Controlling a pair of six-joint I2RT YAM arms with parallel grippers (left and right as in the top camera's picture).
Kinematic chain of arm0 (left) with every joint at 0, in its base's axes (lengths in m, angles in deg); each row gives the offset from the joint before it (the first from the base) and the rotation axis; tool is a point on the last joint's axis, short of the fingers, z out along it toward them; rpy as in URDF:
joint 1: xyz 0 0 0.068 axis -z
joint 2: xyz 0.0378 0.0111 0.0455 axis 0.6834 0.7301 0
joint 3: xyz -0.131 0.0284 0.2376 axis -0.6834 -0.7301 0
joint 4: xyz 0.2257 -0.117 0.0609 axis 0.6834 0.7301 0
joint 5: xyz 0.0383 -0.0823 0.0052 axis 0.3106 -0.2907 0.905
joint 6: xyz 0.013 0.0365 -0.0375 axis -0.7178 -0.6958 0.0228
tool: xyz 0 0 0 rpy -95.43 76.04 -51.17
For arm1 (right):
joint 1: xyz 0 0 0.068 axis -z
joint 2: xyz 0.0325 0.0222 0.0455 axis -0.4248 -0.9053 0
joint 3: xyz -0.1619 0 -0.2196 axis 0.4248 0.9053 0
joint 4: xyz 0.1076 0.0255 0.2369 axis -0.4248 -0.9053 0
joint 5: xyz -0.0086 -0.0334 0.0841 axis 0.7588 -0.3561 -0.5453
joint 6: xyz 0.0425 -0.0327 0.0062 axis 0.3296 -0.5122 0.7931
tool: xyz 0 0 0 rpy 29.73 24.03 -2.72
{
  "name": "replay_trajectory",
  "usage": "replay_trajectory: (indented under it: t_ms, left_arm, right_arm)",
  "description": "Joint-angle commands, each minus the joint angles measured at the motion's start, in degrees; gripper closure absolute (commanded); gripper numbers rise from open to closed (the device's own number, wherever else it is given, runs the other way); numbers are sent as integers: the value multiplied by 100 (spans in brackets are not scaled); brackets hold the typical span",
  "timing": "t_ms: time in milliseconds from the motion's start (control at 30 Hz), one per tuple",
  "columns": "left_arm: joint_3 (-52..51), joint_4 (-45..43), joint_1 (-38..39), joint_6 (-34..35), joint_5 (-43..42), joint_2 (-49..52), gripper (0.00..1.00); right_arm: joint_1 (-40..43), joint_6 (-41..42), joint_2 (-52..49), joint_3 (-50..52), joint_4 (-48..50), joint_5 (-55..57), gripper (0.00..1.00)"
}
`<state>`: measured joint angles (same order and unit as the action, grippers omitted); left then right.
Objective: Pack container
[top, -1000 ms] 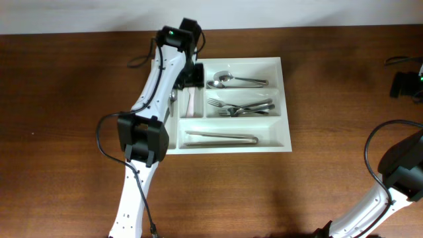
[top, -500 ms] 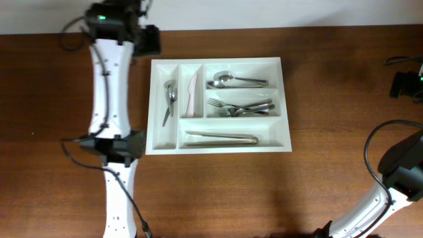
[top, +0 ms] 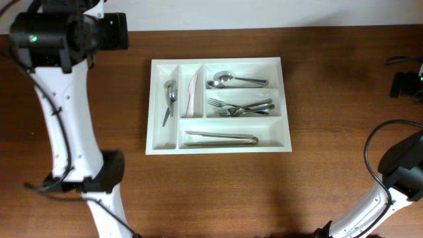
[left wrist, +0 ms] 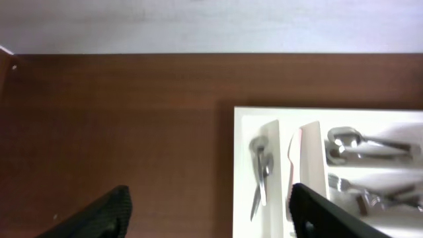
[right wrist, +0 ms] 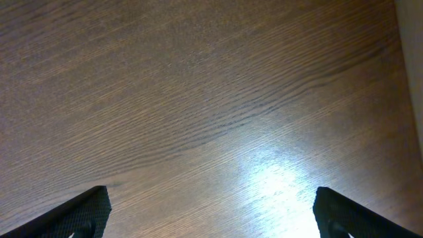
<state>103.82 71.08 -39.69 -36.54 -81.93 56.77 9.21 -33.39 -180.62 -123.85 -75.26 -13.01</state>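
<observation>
The container (top: pixel 218 62), a white cutlery tray, lies mid-table. Its two narrow upright compartments hold metal cutlery (top: pixel 170 99) and a pale pink knife (top: pixel 192 92). The long ones hold spoons (top: pixel 234 81), forks (top: pixel 241 107) and tongs (top: pixel 221 138). My left gripper (top: pixel 119 31) hangs up at the far left, away from the tray. In the left wrist view it (left wrist: pixel 208 215) is open and empty over bare wood, with the container (left wrist: pixel 330 111) to its right. My right gripper (right wrist: pixel 215 215) is open wide over bare tabletop, holding nothing.
The left arm (top: pixel 63 119) runs down the table's left side. The right arm (top: pixel 396 178) bends at the lower right corner. Black gear and a cable (top: pixel 404 82) sit at the right edge. A pale wall borders the far table edge (left wrist: pixel 198 53).
The left gripper has lifted out of the narrow compartments and swung far left and back, its jaws spreading wider. The pink knife lies in the tray. The right arm is still.
</observation>
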Motion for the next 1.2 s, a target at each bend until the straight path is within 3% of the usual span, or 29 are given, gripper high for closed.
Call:
replay_trajectory:
  t_ms: [0, 233, 333, 567, 833, 1000, 1167]
  left_arm:
    - [-979, 24, -11, -122, 87, -667, 16]
    - [-3233, -39, 24, 304, 63, -2450, 7]
    - [-3928, -415, 142, 302, -313, -3119, 6]
    - [-5849, -1130, 863, 304, -605, -4461, 5]
    - [-8653, -3134, 1410, 905, -970, -6157, 1]
    - [-9464, -3067, 1405, 901, -968, -6546, 1]
    - [-9628, -2767, 1405, 800, -562, -6518, 1]
  right_arm:
    - [-20, 22, 98, 13, 13, -55, 1]
    - [-20, 22, 98, 13, 13, -55, 1]
    - [-20, 22, 98, 13, 13, -55, 1]
    - [-20, 22, 98, 13, 13, -55, 1]
    - [-20, 22, 98, 13, 13, -55, 1]
    - [-20, 22, 98, 13, 13, -55, 1]
    - [-20, 22, 98, 13, 13, -55, 1]
